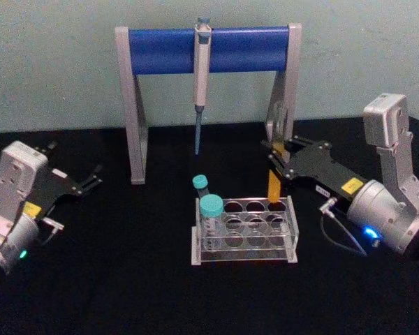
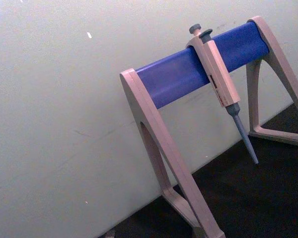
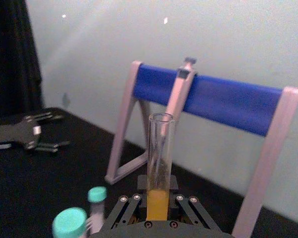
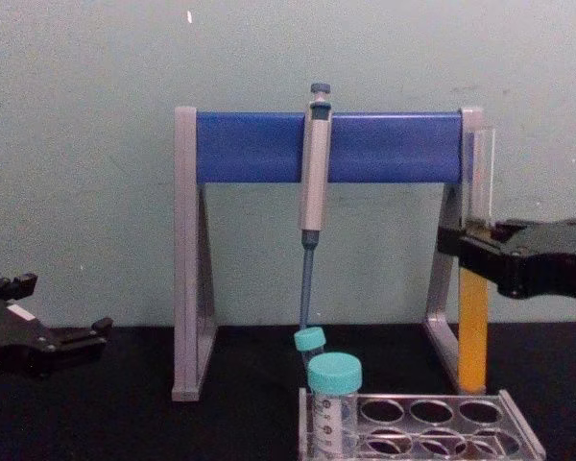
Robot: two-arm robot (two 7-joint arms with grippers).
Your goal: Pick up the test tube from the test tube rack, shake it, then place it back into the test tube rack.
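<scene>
Currently the right gripper (image 1: 277, 162) clamps the uncapped test tube (image 1: 274, 187) just above the test tube rack (image 1: 246, 255), left gripper (image 1: 75, 162) parked wide; shake gently, keeping it upright.

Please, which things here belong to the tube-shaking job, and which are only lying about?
Job: test tube, held by the right gripper; test tube rack.
Lying about: teal-capped vials; pipette on its stand; left gripper, idle at the left.
</scene>
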